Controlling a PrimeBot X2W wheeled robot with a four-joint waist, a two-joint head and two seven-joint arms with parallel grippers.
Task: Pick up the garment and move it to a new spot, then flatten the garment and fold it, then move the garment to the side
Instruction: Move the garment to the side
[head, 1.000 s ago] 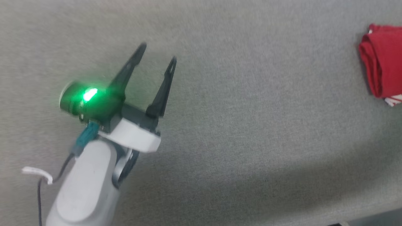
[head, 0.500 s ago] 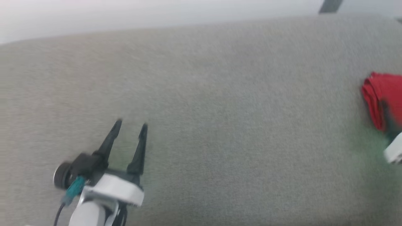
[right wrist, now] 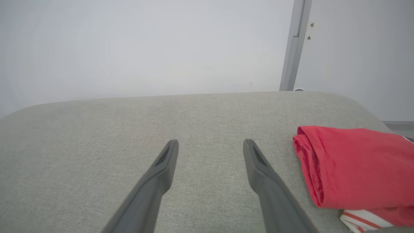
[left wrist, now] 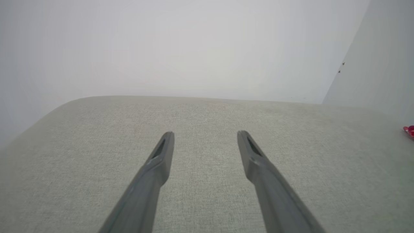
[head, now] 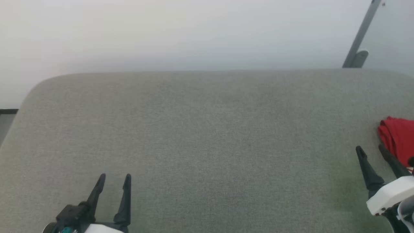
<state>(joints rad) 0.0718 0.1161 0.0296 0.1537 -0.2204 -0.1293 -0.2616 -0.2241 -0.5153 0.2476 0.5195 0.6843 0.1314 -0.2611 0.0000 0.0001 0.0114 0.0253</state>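
Your left claw [head: 115, 177] and right claw [head: 370, 149] gape empty; drift the right one sideways and you'd pass above the folded red shirt [right wrist: 352, 165].

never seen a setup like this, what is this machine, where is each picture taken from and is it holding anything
It is a two-armed robot. One picture comes from a camera on its head, looking down at a grey padded surface. Its left gripper and right gripper each have two dark fingers, spread open and empty. The other two pictures look along those fingers from wrist cameras. A folded red garment with striped trim lies just right of the right gripper, not gripped.
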